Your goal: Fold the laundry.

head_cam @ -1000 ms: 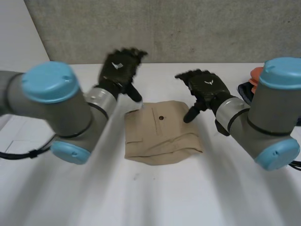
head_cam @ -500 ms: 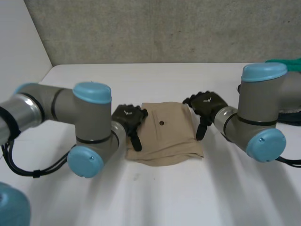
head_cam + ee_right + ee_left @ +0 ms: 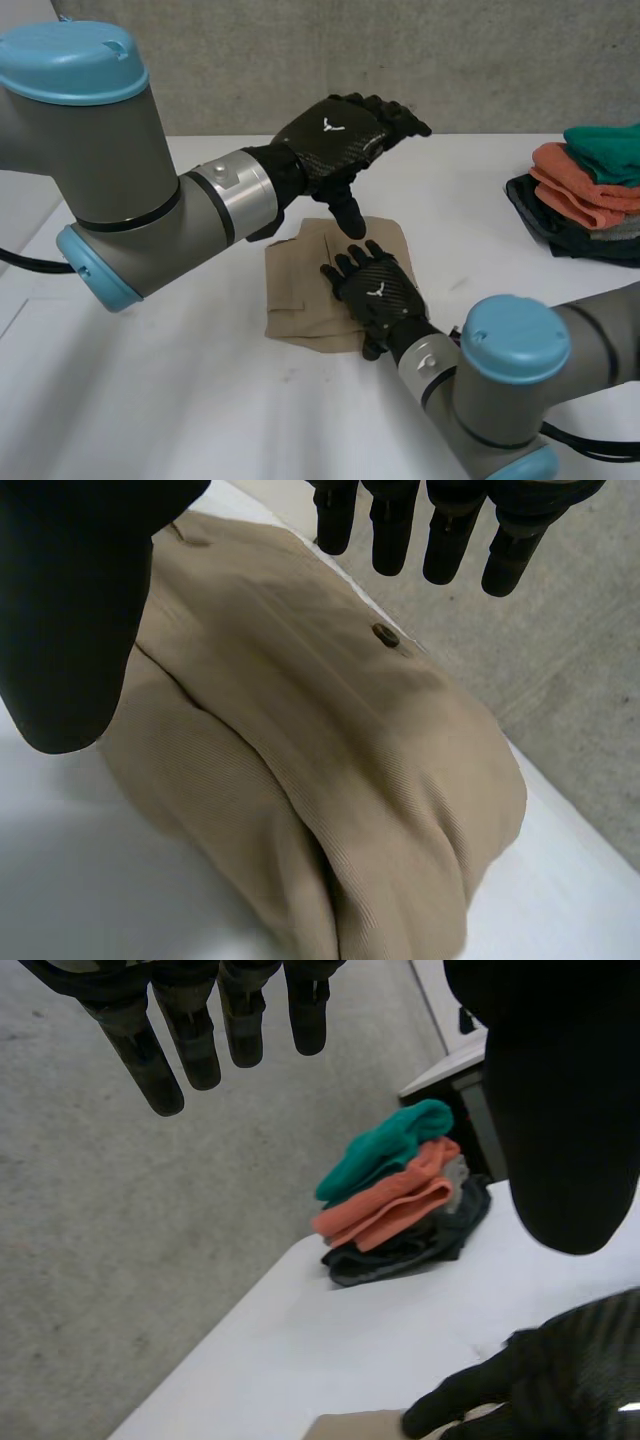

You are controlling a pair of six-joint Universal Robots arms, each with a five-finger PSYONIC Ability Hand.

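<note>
Tan and folded small, lying as a cloth at the middle of the desk. Resting the right hand palm-down over the cloth's middle, fingers straight and spread, clamped on nothing; seemingly pressing, though not telling contact for certain. Holding the left hand up in the air above the cloth's far edge, fingers straight and apart, gripping nothing. Differing from half a second ago: then flanking the cloth low at its two side edges, now leaving those edges, lifting the left away and bringing the right in on top. Reading this as smoothing a finished fold rather than starting another, so judging this piece nearly done. Keeping a pile of folded green, orange and dark laundry at the desk's far right, well apart. Probably needing a fresh grip on the cloth before carrying it there.
</note>
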